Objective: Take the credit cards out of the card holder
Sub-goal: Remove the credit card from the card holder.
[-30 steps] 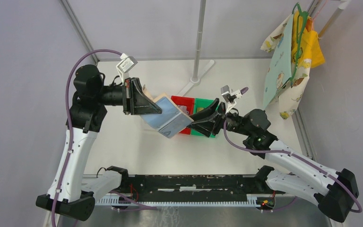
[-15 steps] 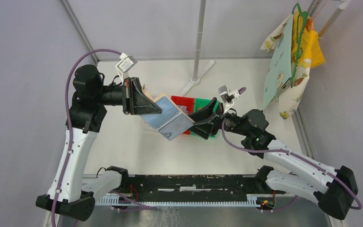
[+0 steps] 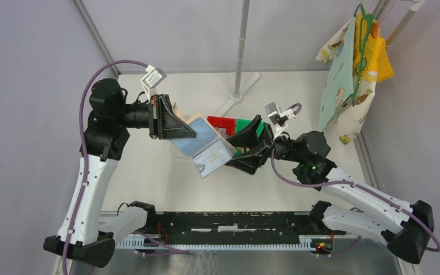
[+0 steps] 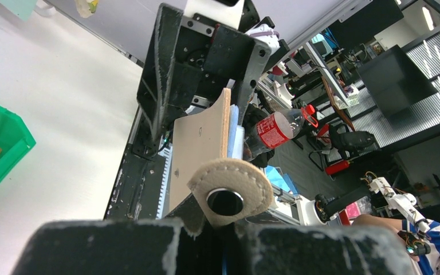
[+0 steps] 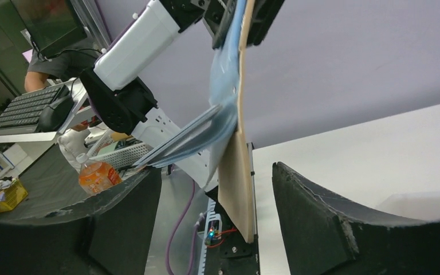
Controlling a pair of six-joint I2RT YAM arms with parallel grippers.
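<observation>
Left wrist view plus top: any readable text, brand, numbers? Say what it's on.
Only "VIP" is legible.
card holder: tiny stamped marks on the tan back, too small to read.
bottle: red label, print blurred.
card in the holder, top view: "VIP", other print too small to read.

Card holder [image 3: 201, 137]: tan soft fold-over wallet with light blue inner pockets and a round snap flap [image 4: 229, 184]. It is open, blue side up in the top view at centre frame. Its upper-left end is clamped in the left gripper [image 3: 188, 133], off the desk [image 3: 149, 172].
Credit cards: one silvery-white card [image 3: 214, 161] sits inside a clear sleeve at the lower right; others not discernible.
</observation>
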